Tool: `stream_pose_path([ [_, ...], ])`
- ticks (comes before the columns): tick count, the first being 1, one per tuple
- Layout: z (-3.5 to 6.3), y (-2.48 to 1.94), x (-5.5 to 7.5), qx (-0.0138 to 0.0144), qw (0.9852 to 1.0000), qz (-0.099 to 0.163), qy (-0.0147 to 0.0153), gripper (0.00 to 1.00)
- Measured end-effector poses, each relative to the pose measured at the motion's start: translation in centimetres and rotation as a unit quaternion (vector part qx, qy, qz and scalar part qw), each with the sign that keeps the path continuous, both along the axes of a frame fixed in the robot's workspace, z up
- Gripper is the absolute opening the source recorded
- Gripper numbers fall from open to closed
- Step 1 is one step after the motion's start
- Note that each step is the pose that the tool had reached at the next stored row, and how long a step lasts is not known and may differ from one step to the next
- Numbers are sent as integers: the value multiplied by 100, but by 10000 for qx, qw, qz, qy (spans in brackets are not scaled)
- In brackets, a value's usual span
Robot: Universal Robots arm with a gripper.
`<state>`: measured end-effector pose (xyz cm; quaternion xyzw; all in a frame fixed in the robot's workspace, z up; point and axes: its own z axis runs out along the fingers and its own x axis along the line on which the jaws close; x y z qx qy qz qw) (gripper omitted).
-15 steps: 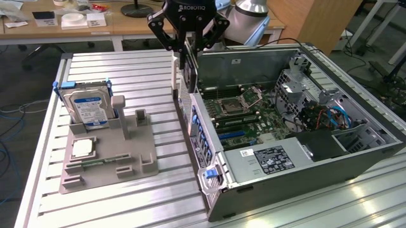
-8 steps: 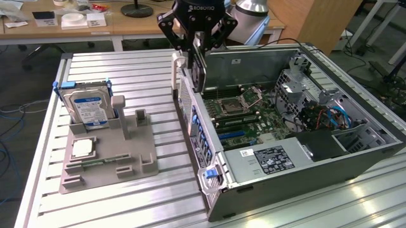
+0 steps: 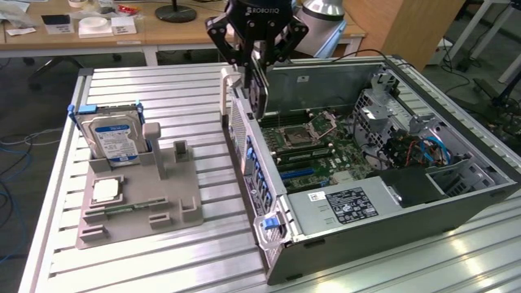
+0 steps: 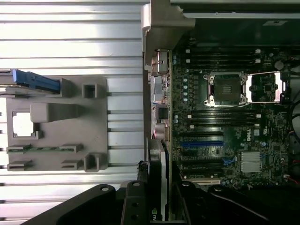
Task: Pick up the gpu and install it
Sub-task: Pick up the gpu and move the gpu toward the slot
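Counts: one gripper (image 3: 258,64). One gpu (image 3: 260,101). One hard drive (image 3: 114,137) with a blue-white label. One processor chip (image 3: 107,190). One green memory stick (image 4: 44,149). One grey holder tray (image 3: 175,195). One open computer case (image 3: 382,244), and inside it one motherboard (image 3: 326,152), one CPU socket (image 3: 294,135), one blue slot (image 4: 201,144), one silver heatsink (image 4: 251,161) and one power supply (image 3: 342,204). Black memory slots (image 4: 222,56) in two banks, per-bank count unclear. One slatted table (image 3: 163,85).
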<state>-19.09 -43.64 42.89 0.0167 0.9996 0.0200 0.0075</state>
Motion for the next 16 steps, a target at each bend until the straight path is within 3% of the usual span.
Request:
stream_pose_path([
  [16,-19,0,105,0,10000,0,0,28],
])
